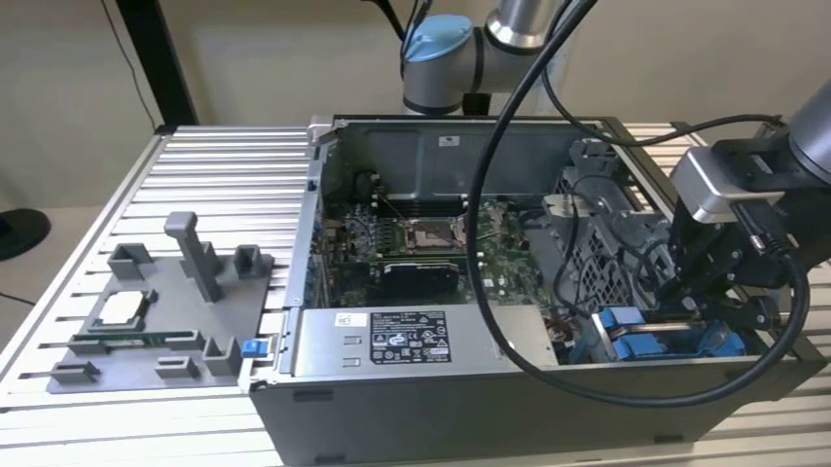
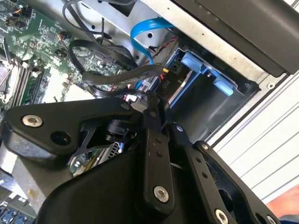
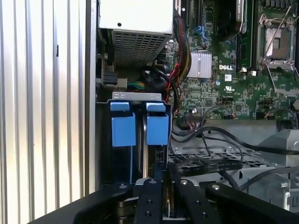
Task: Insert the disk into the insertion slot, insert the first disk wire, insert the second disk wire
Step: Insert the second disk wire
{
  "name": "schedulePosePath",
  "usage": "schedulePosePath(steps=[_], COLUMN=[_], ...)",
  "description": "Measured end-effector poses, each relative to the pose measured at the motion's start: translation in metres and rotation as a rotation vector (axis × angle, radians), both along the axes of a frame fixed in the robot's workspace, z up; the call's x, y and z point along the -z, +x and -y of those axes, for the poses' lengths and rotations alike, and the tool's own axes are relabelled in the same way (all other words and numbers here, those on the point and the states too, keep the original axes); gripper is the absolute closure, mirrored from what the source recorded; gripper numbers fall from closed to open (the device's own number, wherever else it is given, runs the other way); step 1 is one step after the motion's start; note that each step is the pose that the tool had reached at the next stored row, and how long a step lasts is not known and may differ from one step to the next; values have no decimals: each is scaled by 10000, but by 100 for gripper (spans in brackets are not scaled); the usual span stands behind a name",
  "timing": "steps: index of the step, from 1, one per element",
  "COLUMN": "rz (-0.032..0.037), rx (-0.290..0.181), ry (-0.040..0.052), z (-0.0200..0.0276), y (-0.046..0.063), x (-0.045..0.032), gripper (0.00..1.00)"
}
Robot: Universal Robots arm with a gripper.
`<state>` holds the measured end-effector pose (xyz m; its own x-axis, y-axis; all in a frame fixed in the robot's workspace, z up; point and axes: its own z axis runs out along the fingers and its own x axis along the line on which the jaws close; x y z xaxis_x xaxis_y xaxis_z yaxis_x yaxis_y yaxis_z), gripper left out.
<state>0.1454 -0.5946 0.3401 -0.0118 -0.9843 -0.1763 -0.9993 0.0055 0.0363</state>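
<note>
Gripper (image 1: 702, 292): inside computer case (image 1: 389, 399), above drive bay (image 3: 138, 122), fingers nearly together on a black cable | Disk (image 3: 147, 156): seated in bay between blue rails | Blue cable (image 2: 142, 32): near bay.

A green motherboard (image 1: 429, 243) fills the open computer case (image 1: 389, 409) beside a grey fixture tray (image 1: 156, 331).

arm: comes in from the exterior view's right, wrist bent downward
hand (image 1: 702, 292): pointing down, low at the near right
fingers (image 3: 149, 205): drawn close together, tips nearly meeting
</note>
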Motion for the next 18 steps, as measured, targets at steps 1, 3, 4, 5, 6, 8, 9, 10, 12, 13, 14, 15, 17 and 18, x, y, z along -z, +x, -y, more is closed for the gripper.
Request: schedulePosePath(steps=[1, 3, 4, 5, 6, 8, 9, 10, 12, 13, 14, 15, 17, 18], rz=[4, 13, 19, 25, 30, 41, 43, 43, 43, 43, 44, 44, 43, 43], rx=[0, 0, 0, 0, 0, 0, 1, 3, 6, 7, 7, 7, 7, 7], ry=[1, 0, -1, -2, -3, -3, -3, -2, 1, 1, 1, 0, 6, 4], z=[0, 0, 0, 0, 0, -1, -1, -1, -2, -4, -5, -6, -9, -10], y=[0, 0, 0, 0, 0, 0, 0, 0, 0, 0, 0, 0, 0, 0], x=[3, 8, 10, 12, 14, 19, 20, 21, 22, 23, 22, 22, 25, 24], gripper=[100, 100, 100, 100, 100, 100, 100, 100, 100, 100, 100, 100, 100, 100])
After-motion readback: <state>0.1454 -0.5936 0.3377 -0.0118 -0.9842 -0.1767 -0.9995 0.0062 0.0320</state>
